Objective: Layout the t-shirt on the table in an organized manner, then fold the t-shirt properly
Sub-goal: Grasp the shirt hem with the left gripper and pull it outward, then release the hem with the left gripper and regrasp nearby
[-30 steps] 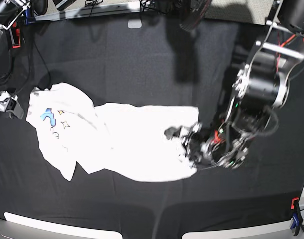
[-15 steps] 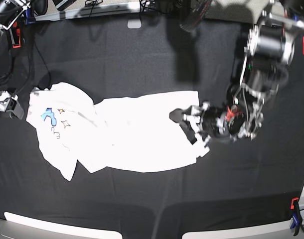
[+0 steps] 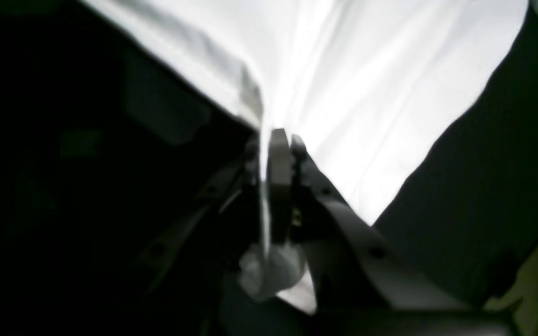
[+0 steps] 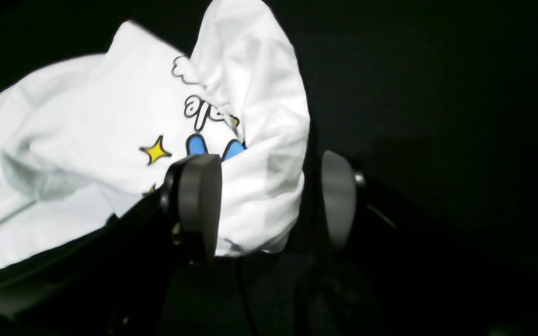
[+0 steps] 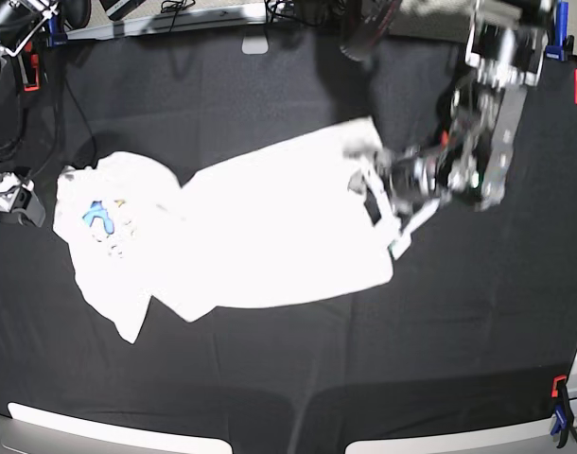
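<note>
White t-shirt (image 5: 260,227) hem inside blurred left gripper (image 3: 276,140)

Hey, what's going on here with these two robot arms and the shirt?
The left gripper is shut on an edge of the white short-sleeved t-shirt with cartoon print, lifting that end above the black cloth-covered table. The shirt's printed end lies bunched at the other side. The right gripper is open next to that end, holding nothing. No folding yet.
</note>
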